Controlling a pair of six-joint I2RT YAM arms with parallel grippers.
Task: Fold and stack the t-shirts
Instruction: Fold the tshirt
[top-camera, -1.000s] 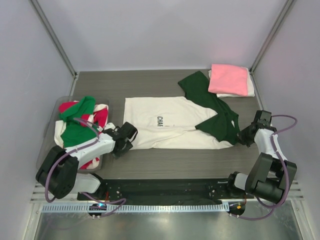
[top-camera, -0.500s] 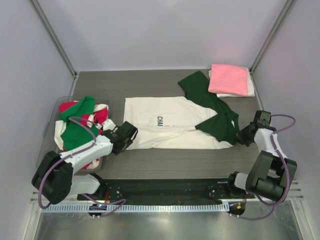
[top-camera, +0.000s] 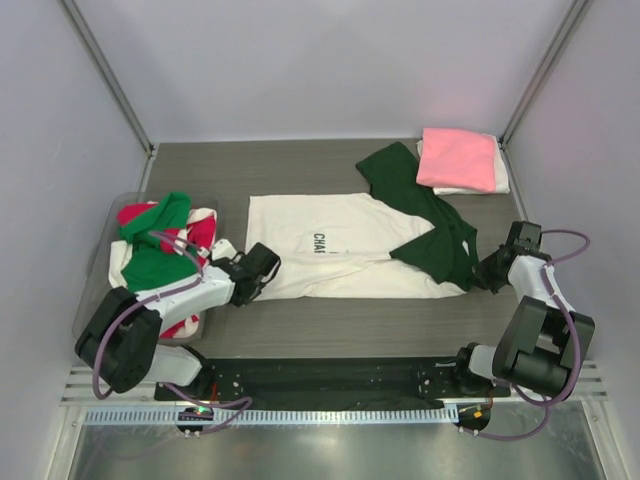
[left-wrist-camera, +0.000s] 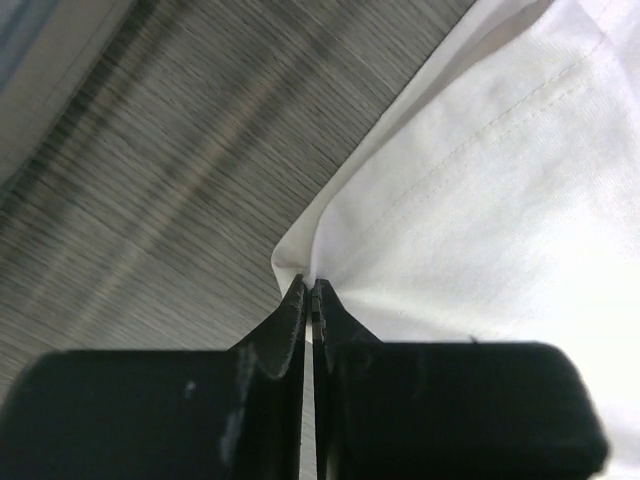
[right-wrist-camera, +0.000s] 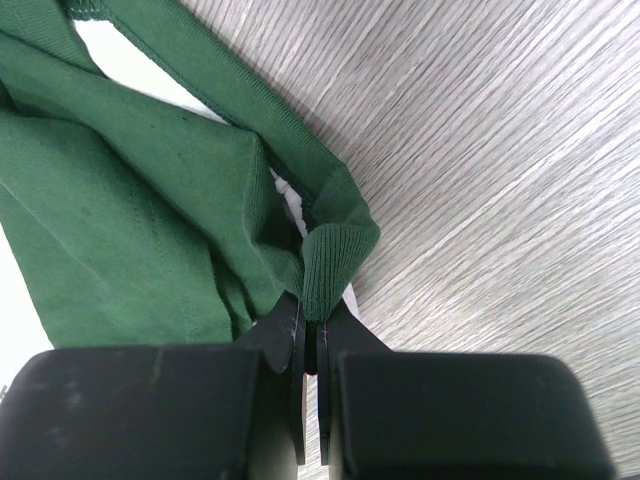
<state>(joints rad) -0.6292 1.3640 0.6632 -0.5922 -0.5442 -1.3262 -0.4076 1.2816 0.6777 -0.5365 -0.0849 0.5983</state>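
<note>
A cream-white t-shirt (top-camera: 340, 255) with dark green fabric and small black lettering lies spread across the middle of the table. At its near-left corner my left gripper (top-camera: 268, 263) is shut on the cloth. The left wrist view shows that white corner (left-wrist-camera: 300, 262) pinched between the closed jaws of the left gripper (left-wrist-camera: 312, 288). My right gripper (top-camera: 490, 272) holds the shirt's right end. In the right wrist view, the right gripper (right-wrist-camera: 313, 318) is shut on a fold of ribbed green fabric (right-wrist-camera: 335, 255).
A folded pink t-shirt (top-camera: 457, 158) rests on a white one at the back right corner. A clear plastic tub (top-camera: 118, 198) at the left holds bunched green, red and white t-shirts (top-camera: 155, 250). Grey walls enclose the wood-grain table (top-camera: 300, 165).
My left gripper has slid a little toward the back of the table onto the shirt's near-left corner and closed on it. The right gripper has stayed shut on the green fabric.
</note>
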